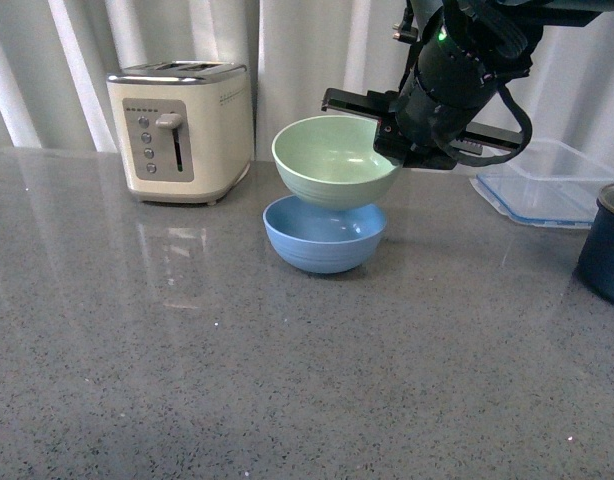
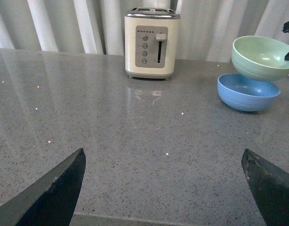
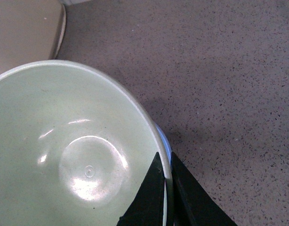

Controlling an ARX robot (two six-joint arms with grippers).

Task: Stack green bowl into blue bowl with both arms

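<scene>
The green bowl (image 1: 332, 160) hangs tilted just above the blue bowl (image 1: 324, 238), its base at or just inside the blue rim. My right gripper (image 1: 389, 135) is shut on the green bowl's right rim. In the right wrist view its two fingers pinch that rim (image 3: 165, 174), one inside and one outside the green bowl (image 3: 64, 150), and a sliver of the blue bowl (image 3: 167, 147) shows underneath. My left gripper (image 2: 163, 162) is open and empty, low over the table far from the green bowl (image 2: 260, 56) and the blue bowl (image 2: 248, 92).
A cream toaster (image 1: 182, 130) stands left of the bowls, also seen in the left wrist view (image 2: 151, 42). A clear plastic box with a blue rim (image 1: 552, 185) and a dark navy pot (image 1: 607, 245) sit to the right. White curtains hang behind the grey table (image 1: 287, 380).
</scene>
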